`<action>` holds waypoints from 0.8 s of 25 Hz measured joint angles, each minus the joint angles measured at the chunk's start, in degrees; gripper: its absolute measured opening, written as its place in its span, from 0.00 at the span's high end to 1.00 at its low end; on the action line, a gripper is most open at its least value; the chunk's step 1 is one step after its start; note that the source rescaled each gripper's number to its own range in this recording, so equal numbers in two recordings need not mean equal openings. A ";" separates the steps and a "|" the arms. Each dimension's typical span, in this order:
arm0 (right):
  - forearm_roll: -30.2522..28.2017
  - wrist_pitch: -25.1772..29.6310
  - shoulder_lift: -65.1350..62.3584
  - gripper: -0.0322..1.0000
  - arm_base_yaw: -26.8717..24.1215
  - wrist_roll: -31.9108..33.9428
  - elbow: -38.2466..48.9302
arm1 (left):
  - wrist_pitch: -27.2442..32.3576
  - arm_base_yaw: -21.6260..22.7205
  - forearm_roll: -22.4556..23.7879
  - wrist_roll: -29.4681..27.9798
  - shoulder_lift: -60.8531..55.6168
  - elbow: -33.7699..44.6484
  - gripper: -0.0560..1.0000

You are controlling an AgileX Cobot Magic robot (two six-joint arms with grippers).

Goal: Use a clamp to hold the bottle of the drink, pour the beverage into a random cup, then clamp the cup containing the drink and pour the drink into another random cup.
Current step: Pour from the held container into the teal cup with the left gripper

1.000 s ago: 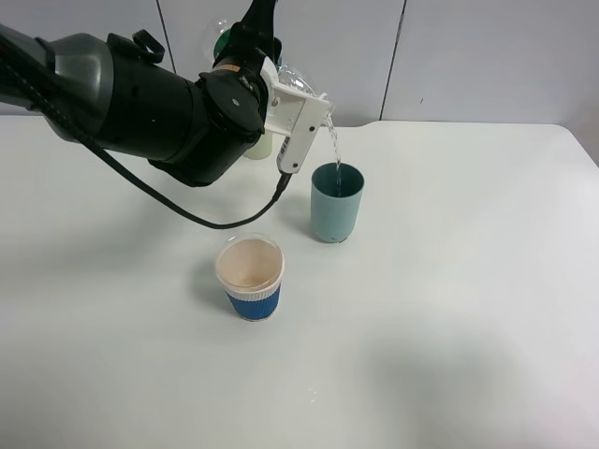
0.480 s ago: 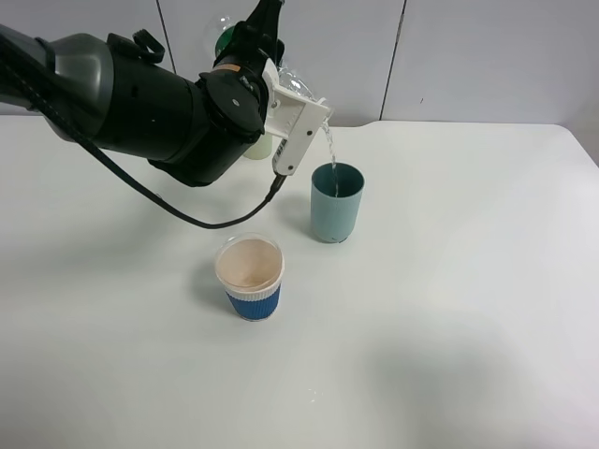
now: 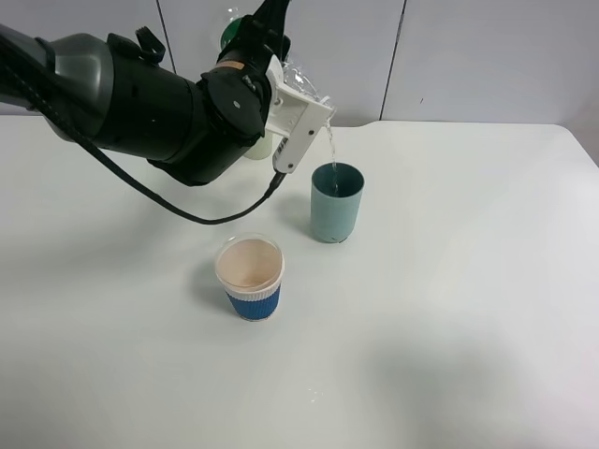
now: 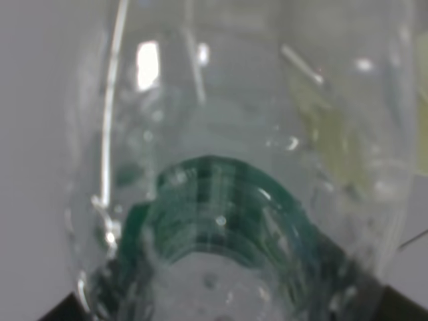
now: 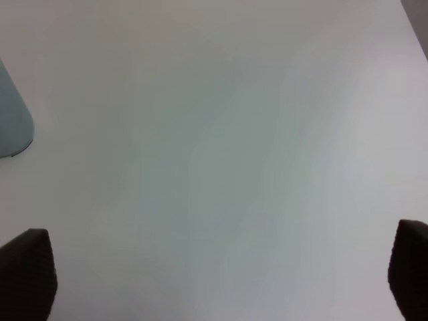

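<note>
Matte white table, grey wall panels behind. L gripper is clamped on the bottle, tipped above the teal cup mid-table, w/ a thin water stream falling in. R gripper hangs over the tabletop, jaws wide apart.

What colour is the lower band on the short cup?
Blue, ribbed; the short cup shows best in the exterior high view.
</note>
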 joint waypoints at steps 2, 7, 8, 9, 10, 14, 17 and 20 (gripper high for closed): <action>0.00 0.00 0.00 0.00 0.00 0.00 0.00 | -0.18 0.00 0.61 0.00 0.00 0.00 0.91; 0.00 0.00 0.00 0.00 0.00 0.05 0.00 | -0.41 0.00 3.33 0.01 0.00 0.00 0.91; 0.00 0.00 0.00 0.00 0.00 0.05 0.00 | -0.41 0.00 3.77 0.01 0.00 0.00 0.91; 0.00 0.00 0.00 0.00 0.00 0.05 0.00 | -0.41 0.00 4.18 0.06 0.00 0.00 0.91; 0.00 0.00 0.00 0.00 0.00 0.05 0.00 | -0.41 0.00 4.61 0.06 0.00 0.00 0.91; 0.00 0.00 0.00 0.00 0.00 0.05 0.00 | -0.78 0.00 5.90 0.06 0.00 0.00 0.91; 0.00 0.00 0.00 0.00 0.00 0.05 0.00 | -0.96 0.00 6.37 0.06 0.00 0.00 0.91; 0.00 0.00 0.00 0.00 0.00 0.05 0.00 | -0.96 0.00 7.11 0.13 0.00 0.00 0.91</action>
